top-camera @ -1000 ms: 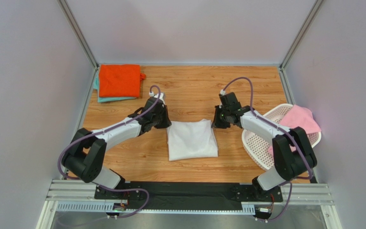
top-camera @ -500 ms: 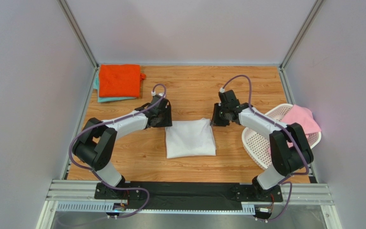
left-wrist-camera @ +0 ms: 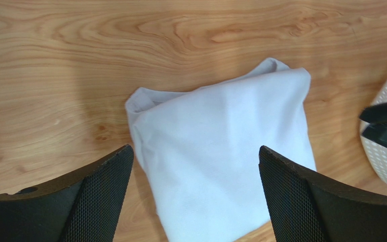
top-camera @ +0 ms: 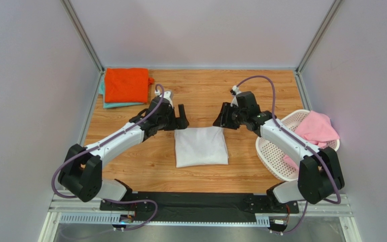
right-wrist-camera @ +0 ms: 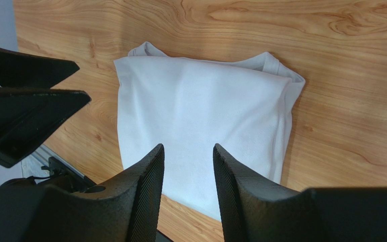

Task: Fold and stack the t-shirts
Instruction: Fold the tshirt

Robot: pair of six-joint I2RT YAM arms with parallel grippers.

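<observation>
folded white cloth t-shirt (top-camera: 201,146) sat mid-table | left gripper (left-wrist-camera: 194,148) gaped wide, right gripper (right-wrist-camera: 188,147) partly open, both empty | imo it wanted both far corners pinched through all layers

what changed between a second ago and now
The left gripper and right gripper, earlier down at the far corners of the folded white t-shirt, have lifted off it and stand open, holding nothing. The shirt lies flat, nudged slightly left. The orange t-shirt on the teal one and the pink t-shirt in the white perforated basket have not moved.
</observation>
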